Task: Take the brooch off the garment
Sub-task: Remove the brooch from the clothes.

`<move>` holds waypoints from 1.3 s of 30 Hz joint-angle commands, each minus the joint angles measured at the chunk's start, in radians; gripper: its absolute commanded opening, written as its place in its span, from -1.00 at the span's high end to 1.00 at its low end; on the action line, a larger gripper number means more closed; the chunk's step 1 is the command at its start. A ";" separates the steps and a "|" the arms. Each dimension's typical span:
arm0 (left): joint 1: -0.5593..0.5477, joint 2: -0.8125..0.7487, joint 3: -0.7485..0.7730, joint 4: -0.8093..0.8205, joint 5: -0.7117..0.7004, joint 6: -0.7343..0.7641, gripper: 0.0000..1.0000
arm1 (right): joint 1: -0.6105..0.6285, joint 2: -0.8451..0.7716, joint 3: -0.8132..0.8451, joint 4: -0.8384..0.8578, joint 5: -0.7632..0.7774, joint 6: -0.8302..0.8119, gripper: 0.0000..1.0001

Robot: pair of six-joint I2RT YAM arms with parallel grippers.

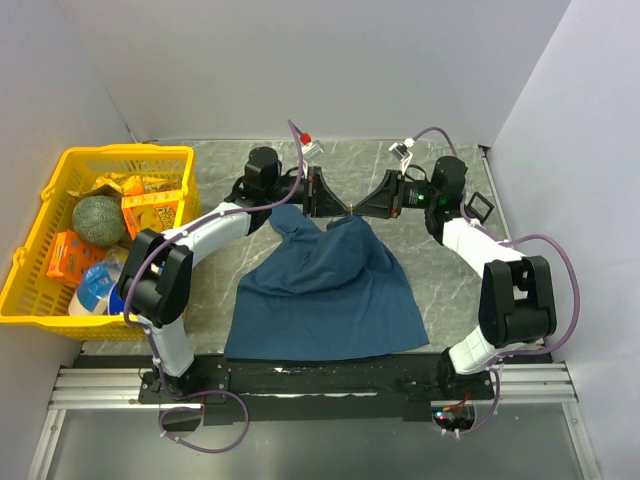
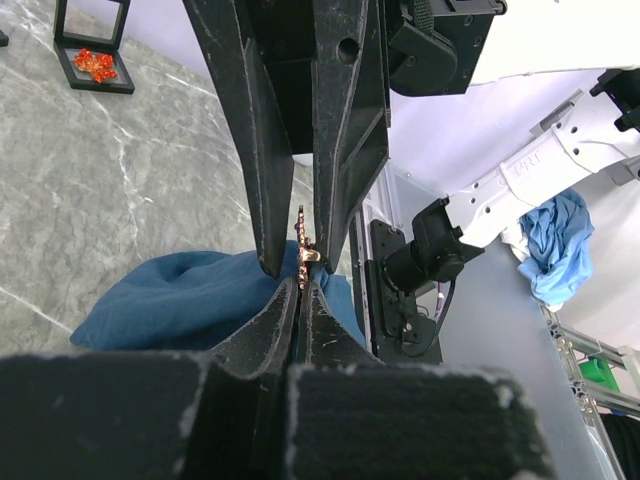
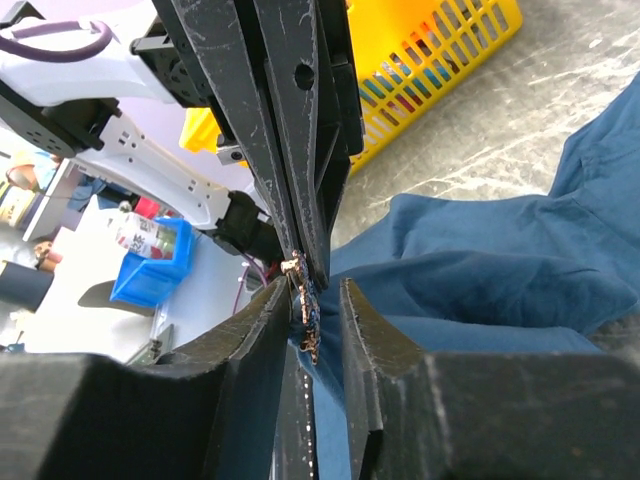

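Observation:
The dark teal garment (image 1: 325, 290) lies on the table, its top edge lifted where both grippers meet. A small gold brooch (image 3: 305, 300) is pinned on that lifted fold; it also shows in the left wrist view (image 2: 305, 250). My left gripper (image 2: 303, 285) is shut on the cloth just beside the brooch. My right gripper (image 3: 315, 290) faces it tip to tip, jaws a little apart, with the brooch and a fold of cloth between them. The brooch lies against one finger (image 3: 270, 320). In the top view the grippers touch tips, left (image 1: 344, 211) and right (image 1: 359, 211).
A yellow basket (image 1: 40, 200) of groceries stands at the left. A small black display box (image 2: 95, 65) with an orange-red ornament sits on the marble table (image 1: 350, 160) at the far right, also seen from above (image 1: 480, 207). White walls close in on three sides.

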 commanded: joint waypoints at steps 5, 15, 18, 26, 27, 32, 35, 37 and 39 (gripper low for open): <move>0.013 -0.078 -0.013 0.069 0.010 -0.010 0.98 | -0.004 0.003 -0.005 0.163 -0.062 0.090 0.34; 0.014 -0.069 -0.013 0.084 0.011 -0.026 0.98 | 0.003 -0.009 0.025 0.001 -0.033 -0.027 0.45; 0.014 -0.069 -0.011 0.084 0.008 -0.026 0.98 | 0.005 -0.005 0.022 0.019 -0.035 -0.007 0.49; 0.014 -0.067 -0.011 0.079 0.008 -0.021 0.98 | 0.003 0.028 0.011 0.178 -0.038 0.140 0.47; 0.014 -0.066 -0.010 0.079 0.010 -0.021 0.98 | 0.003 0.028 0.011 0.181 -0.036 0.143 0.46; 0.013 -0.061 -0.011 0.082 0.010 -0.023 0.98 | 0.003 0.037 0.011 0.194 -0.027 0.160 0.46; 0.011 -0.058 -0.010 0.079 0.010 -0.021 0.98 | 0.005 0.043 0.006 0.220 -0.024 0.197 0.45; 0.010 -0.057 -0.008 0.081 0.010 -0.021 0.98 | 0.002 0.051 0.006 0.260 -0.026 0.219 0.45; 0.008 -0.057 -0.008 0.078 0.010 -0.020 0.98 | 0.002 0.058 0.003 0.289 -0.026 0.248 0.45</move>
